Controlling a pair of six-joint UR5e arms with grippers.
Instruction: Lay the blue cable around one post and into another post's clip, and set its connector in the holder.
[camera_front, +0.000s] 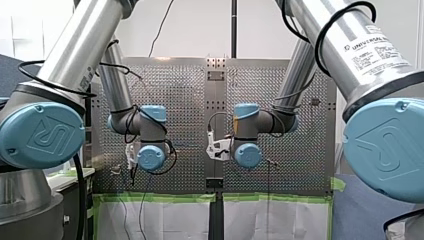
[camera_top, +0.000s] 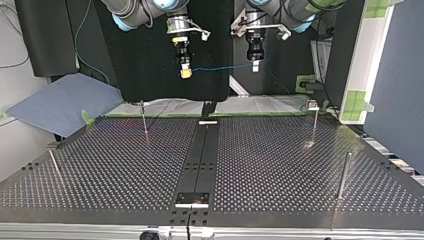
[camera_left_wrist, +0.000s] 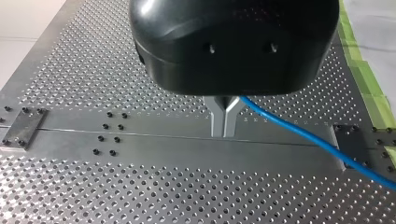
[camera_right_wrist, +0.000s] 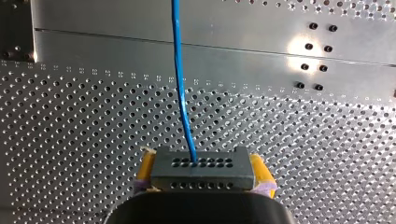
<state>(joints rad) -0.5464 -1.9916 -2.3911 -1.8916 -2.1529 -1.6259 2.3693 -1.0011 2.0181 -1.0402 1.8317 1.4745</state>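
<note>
The blue cable (camera_top: 220, 67) hangs in the air between my two grippers, high above the perforated table (camera_top: 125, 170). My right gripper (camera_top: 185, 73), at the top view's left, is shut with its yellow pads (camera_right_wrist: 145, 169) on the dark grey connector (camera_right_wrist: 203, 164); the blue cable (camera_right_wrist: 180, 70) leaves the connector's face and runs ahead. My left gripper (camera_left_wrist: 224, 133) has its metal fingers shut on the blue cable (camera_left_wrist: 299, 133), which trails off to one side. In the top view my left gripper (camera_top: 255, 64) hangs at the right of centre.
Thin posts stand on the table: one (camera_top: 144, 120) at the far left of the top view, one with a clip (camera_top: 314, 122) at the far right, one (camera_top: 344, 175) near right, one (camera_top: 54, 165) near left. A small holder plate (camera_top: 192, 199) sits on the centre rail.
</note>
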